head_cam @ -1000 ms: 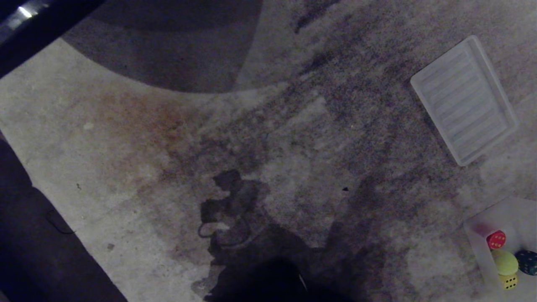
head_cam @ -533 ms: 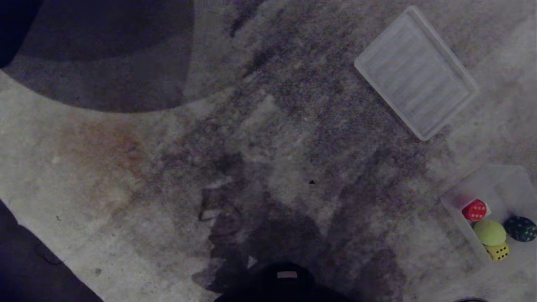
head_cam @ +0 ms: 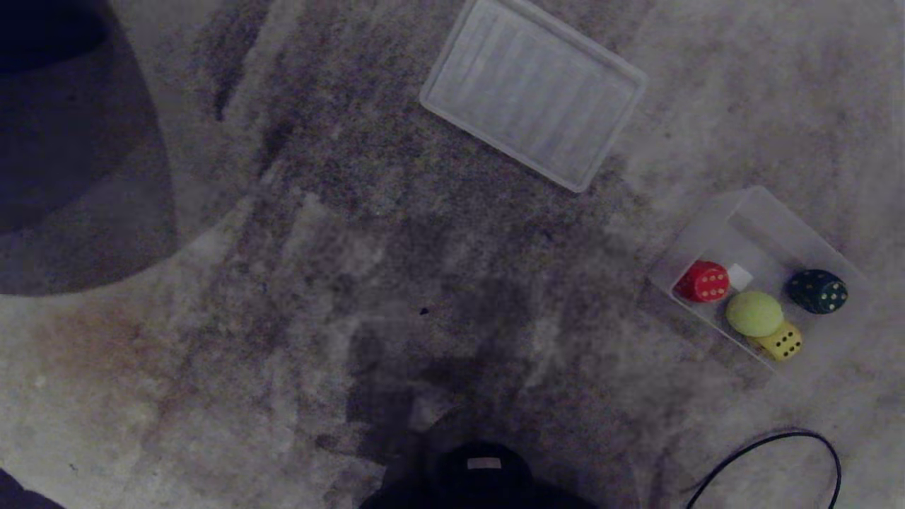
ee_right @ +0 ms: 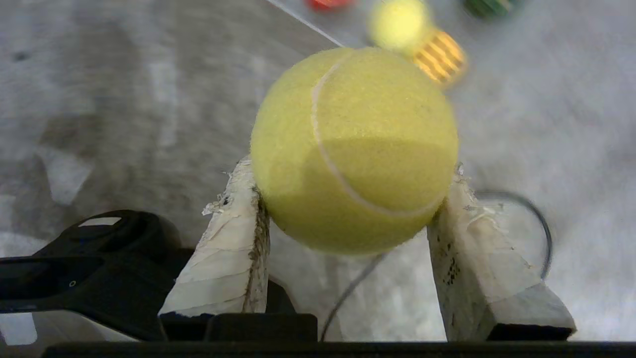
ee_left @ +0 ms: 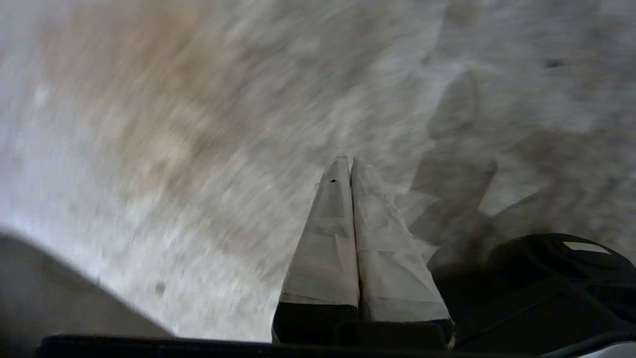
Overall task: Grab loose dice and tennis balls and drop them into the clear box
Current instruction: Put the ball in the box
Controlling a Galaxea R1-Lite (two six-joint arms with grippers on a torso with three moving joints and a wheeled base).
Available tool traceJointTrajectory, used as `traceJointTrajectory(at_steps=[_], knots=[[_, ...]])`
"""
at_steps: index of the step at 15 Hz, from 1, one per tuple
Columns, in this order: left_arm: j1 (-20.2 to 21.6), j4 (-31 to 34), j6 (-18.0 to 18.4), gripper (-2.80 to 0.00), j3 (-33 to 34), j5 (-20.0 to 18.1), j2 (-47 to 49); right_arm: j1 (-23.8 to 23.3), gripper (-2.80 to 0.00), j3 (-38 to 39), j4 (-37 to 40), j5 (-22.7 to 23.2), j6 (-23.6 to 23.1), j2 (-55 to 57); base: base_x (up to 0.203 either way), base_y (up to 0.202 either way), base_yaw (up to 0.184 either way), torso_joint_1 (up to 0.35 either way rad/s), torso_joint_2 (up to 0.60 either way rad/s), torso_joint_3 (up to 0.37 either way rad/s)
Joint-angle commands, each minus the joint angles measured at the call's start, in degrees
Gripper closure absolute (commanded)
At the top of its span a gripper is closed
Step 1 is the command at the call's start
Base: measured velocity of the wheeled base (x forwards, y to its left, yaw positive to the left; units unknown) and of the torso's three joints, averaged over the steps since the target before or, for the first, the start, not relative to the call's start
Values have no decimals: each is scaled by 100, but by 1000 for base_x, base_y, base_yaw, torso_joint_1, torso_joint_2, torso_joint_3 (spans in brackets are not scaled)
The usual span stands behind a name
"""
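Swinging your view round brings the clear box (head_cam: 760, 212) nearer centre; right gripper (ee_right: 348, 199) clenches a tennis ball (ee_right: 354, 149); left gripper (ee_left: 350, 171) pinched empty; drop comes next.

Clear box (head_cam: 767, 212) sits on the floor holding red die (head_cam: 703, 281), dark green die (head_cam: 818, 290), yellow die (head_cam: 780, 341) and a tennis ball (head_cam: 754, 313); second tennis ball (ee_right: 354, 149) is gripped.

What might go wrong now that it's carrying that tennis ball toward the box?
The right hand pinches the tennis ball only at its sides, so it could slip out on the way. The clear box already holds three dice and a ball, so a dropped ball might bounce back out. The black cable on the floor nearby could snag the base.
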Motion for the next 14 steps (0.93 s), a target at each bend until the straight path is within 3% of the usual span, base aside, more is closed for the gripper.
traceJointTrajectory(at_steps=[1, 5, 14], knots=[[0, -4, 1, 0, 9, 3, 6, -2, 0, 62, -7, 9, -8, 16, -1, 11, -162, -1, 1, 5], [0, 5, -1, 0, 9, 3, 6, -2, 0, 62, -7, 9, -8, 16, -1, 6, -105, 3, 4, 2], [0, -4, -16, 0, 9, 3, 6, -3, 0, 30, 40, 13, -245, 16, 0, 0, 0, 0, 0, 0]])
